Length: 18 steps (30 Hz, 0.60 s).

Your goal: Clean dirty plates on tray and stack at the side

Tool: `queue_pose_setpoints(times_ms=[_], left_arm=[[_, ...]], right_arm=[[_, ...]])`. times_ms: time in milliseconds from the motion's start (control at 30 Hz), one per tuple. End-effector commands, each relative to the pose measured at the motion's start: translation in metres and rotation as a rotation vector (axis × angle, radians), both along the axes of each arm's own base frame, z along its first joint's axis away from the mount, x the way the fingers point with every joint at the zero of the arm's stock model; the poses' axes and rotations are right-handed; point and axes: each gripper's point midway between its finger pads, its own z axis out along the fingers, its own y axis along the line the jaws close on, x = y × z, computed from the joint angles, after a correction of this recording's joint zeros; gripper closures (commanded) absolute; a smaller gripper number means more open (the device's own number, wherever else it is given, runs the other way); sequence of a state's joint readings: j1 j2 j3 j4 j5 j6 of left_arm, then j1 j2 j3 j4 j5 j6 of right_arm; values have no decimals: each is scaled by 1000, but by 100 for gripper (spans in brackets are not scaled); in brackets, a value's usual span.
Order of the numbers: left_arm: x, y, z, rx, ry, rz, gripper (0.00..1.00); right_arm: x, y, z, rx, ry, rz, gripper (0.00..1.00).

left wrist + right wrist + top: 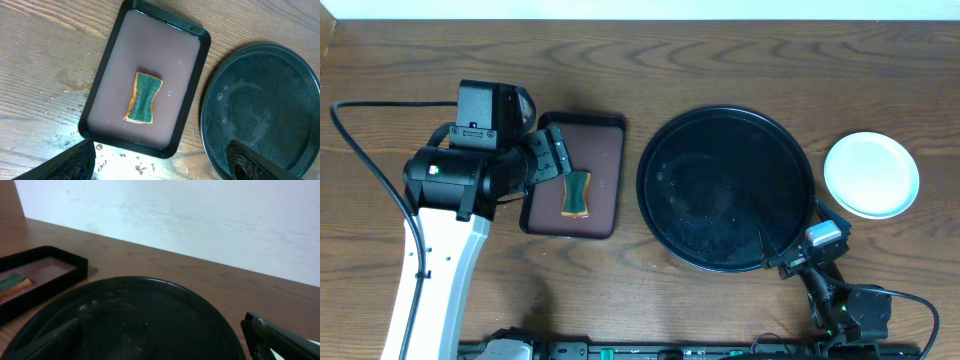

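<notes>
The round black tray (725, 190) lies mid-table, wet and with nothing on it; it also fills the right of the left wrist view (265, 110) and the bottom of the right wrist view (130, 320). Just right of it on the wood rests a pale white plate (871, 175); from above I cannot tell whether other plates lie under it. My left gripper (548, 158) hangs open over the left edge of the brown tray, its fingers (70, 162) spread wide. At the black tray's near right rim my right gripper (798, 245) stands open and holds nothing, its fingertips (280, 340) far apart.
A rectangular dark brown tray (603, 150) sits left of the black tray, with a green and yellow sponge (577, 193) lying in it (143, 98). Water drops speckle the wood (75, 107) beside it. A white wall (200, 215) bounds the table's far side.
</notes>
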<state>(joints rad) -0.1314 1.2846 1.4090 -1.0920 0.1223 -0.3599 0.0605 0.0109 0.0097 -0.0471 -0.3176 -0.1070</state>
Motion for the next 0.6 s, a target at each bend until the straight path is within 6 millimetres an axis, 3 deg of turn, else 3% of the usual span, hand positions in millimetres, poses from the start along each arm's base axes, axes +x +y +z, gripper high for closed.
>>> queue_pose_setpoints(times_ms=[0,33,67,133,167,267,433,567], left_arm=[[1,1,7,5,-23,-7,16],[-1,1,8,5,-29,-7,16],[-5,8,11,32,-49,10,1],[-10,21,17,87,-85,49,12],[-14,29,24,121,-133,77,1],[-31,45,31,165,-245,129,0],[-32,45,36,117,-566,145,0],[-41,46,25,83,-786,159,1]], right_arm=[[0,1,-1,-3,-2,2,1],[0,1,-1,-3,-2,2,1],[0,1,-1,-3,-2,2,1],[0,1,-1,-3,-2,2,1],[0,1,-1,-3,-2,2,1],[0,1,-1,-3,-2,2,1],[0,1,-1,-3,-2,2,1],[0,1,-1,-3,-2,2,1]])
